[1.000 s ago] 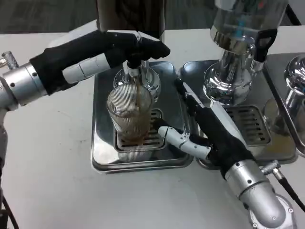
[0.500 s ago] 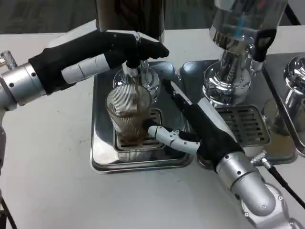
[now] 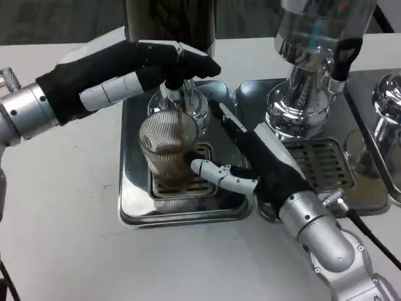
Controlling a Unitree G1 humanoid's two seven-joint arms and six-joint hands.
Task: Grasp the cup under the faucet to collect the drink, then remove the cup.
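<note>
1. One view, from the head: the right hand (image 3: 250, 166) has slid leftward across the drip tray (image 3: 135, 200) over the last second, and its fingers now reach the lower side of the cup (image 3: 168, 150), touching or nearly so; a second ago they already lay close to it
2. That hand is spread rather than wrapped, thumb low by the cup's base and the other fingers running up behind it; I judge it has no firm hold yet, though the far side of the glass is hidden
3. The cup stands upright on the tray grate directly under the faucet (image 3: 174, 94), in the same spot as before, and a dark stream falls into it; the drink sits about halfway up and looks little higher than a second ago
4. The left hand (image 3: 135, 66) stays draped over the faucet lever, fingers curled on it, unchanged across the frames
5. For the task this means filling is under way and the grasp is just forming; removal should wait until the flow stops
6. A second dispenser (image 3: 307, 75) stands to the right, untouched
</note>
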